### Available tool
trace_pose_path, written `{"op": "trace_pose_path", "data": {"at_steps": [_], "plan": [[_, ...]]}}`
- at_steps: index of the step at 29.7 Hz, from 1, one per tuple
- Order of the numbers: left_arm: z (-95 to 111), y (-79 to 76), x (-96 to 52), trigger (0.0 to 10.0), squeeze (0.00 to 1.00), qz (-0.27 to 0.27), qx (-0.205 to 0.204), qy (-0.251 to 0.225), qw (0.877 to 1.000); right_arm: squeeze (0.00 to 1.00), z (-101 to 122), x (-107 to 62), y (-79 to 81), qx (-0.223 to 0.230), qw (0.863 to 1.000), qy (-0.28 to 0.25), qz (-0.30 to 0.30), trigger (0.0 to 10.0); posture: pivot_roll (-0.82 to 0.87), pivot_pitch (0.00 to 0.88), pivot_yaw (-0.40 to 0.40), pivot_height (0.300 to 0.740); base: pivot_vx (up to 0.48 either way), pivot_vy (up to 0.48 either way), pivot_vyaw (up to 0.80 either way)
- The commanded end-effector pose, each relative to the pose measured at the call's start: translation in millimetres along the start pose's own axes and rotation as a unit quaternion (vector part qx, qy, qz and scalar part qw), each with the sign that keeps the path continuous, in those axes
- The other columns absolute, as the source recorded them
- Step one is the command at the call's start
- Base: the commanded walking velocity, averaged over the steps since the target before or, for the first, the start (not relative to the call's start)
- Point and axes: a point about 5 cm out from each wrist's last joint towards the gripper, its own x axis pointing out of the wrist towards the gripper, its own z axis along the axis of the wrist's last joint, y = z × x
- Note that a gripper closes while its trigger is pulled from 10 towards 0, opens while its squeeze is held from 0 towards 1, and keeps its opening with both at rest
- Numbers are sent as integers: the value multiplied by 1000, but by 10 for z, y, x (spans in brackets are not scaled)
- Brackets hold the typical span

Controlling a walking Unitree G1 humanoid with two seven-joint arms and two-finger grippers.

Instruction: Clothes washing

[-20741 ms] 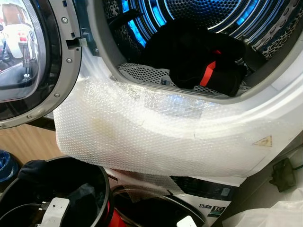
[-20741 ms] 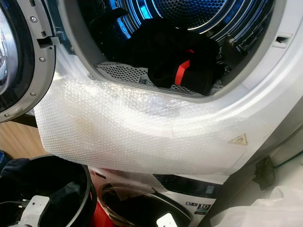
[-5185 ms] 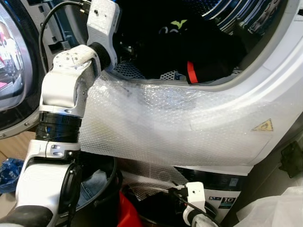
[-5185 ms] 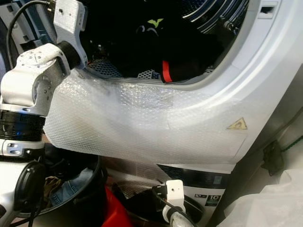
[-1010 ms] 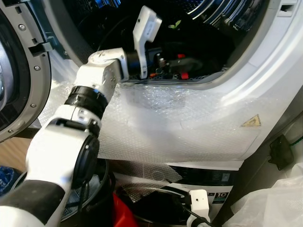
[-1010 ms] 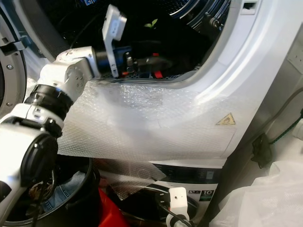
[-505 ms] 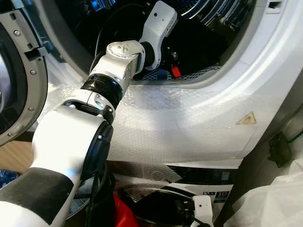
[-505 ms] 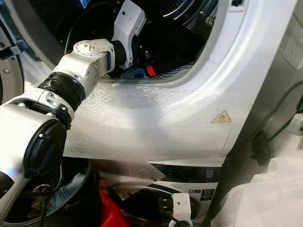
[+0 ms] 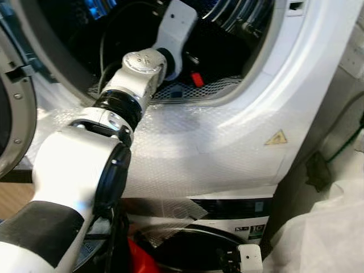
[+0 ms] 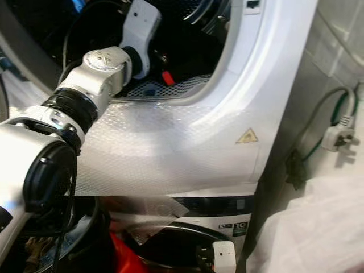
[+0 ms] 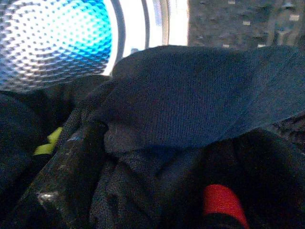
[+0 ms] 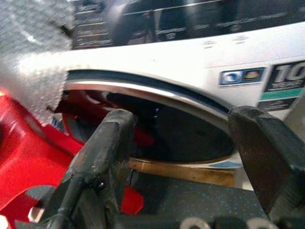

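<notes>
— What was in the drum [image 9: 227, 23]?
— Dark clothes [image 11: 190, 109], piled low on its perforated floor, with a red patch [image 9: 197, 79] showing among them. The left arm [image 9: 133, 85] reached in over the bubble wrap [image 9: 193, 153] taped across the machine's white front.

— And the left gripper [image 11: 71, 162] against the clothes?
— Its wrist camera looked straight into the pile: one black finger lay against the dark fabric, a navy fold arched just above it, the red patch off to one side and a yellow-green mark [image 11: 47, 143] to the other. Whether the fingers were clamped on cloth or loose I cannot tell.

— Did the head views add anything?
— The lower machine [image 10: 227, 227] beneath, a yellow warning triangle [image 9: 276, 137] on the panel, a plug [image 10: 335, 136] on the wall. The right gripper [image 12: 186, 157] hung low with its fingers spread wide, holding nothing, facing the lower machine's round door [image 12: 171, 124]; something red [image 12: 28, 157] sat beside it.
</notes>
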Motion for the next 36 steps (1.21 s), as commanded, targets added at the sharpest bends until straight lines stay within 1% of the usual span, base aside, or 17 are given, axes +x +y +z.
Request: {"op": "trace_pose_path", "data": {"at_steps": [1,4,5,7,13,15,17,18,19,20,22,23,24,28,31,32,36], "plan": [[-131,185,-70,10000,0,42,-1,27,999,0,-8,-10,29,6,1000,-4,0,10000,-311,0,145,740,0,0,0],[-180,312,-119,10000,0,81,0,38,996,0,-3,-11,26,6,1000,-5,0,10000,-313,0,137,740,0,0,0],[-236,415,-167,10000,0,108,11,51,993,0,0,-9,32,2,1000,-6,3,10000,-313,0,137,740,0,0,0],[-264,446,-184,10000,0,117,11,57,991,0,1,-9,33,2,1000,-6,4,10000,-313,0,136,740,0,0,0],[-363,616,-277,10000,0,167,15,81,983,0,17,4,8,1,1000,-3,2,10000,-299,0,124,740,0,0,0],[-357,618,-278,10000,0,163,11,80,983,0,30,12,2,0,1000,-4,2,10000,-291,0,119,740,0,0,0],[-317,565,-248,10000,0,135,4,68,989,0,44,23,4,-1,1000,-4,3,10000,-278,0,116,740,0,0,0],[-272,499,-214,10000,0,104,-2,56,993,0,53,32,8,-2,1000,-4,4,10000,-269,0,112,740,0,0,0],[-272,499,-214,10000,0,104,-2,56,993,0,53,32,8,-2,1000,-4,4,10000,-269,0,112,740,0,0,0],[-245,455,-192,10000,0,88,4,50,995,0,61,40,13,-3,1000,-3,6,10000,-255,0,107,740,0,0,0],[-234,436,-184,10000,0,81,10,48,995,0,65,44,16,-4,1000,-2,8,10000,-255,0,107,740,0,0,0],[-247,407,-176,10000,0,70,26,51,996,0,82,58,29,-6,1000,-3,13,10000,-246,0,104,740,0,0,0],[-270,410,-182,10000,0,71,31,57,995,0,95,67,37,-6,1000,-3,15,10000,-246,0,104,740,0,0,0],[-272,427,-190,10000,0,73,21,52,996,0,109,79,48,-9,1000,-3,18,10000,-252,0,110,740,0,0,0],[-269,508,-220,10000,0,109,17,45,993,0,106,79,52,-13,1000,-2,21,10000,-252,0,106,740,0,0,0],[-254,557,-236,10000,0,133,7,38,990,0,94,75,53,-16,1000,1,21,10000,-253,0,105,740,0,0,0],[-187,581,-238,10000,0,136,-16,14,991,0,86,75,84,-15,1000,1,23,10000,-255,0,111,740,0,0,0]]}}
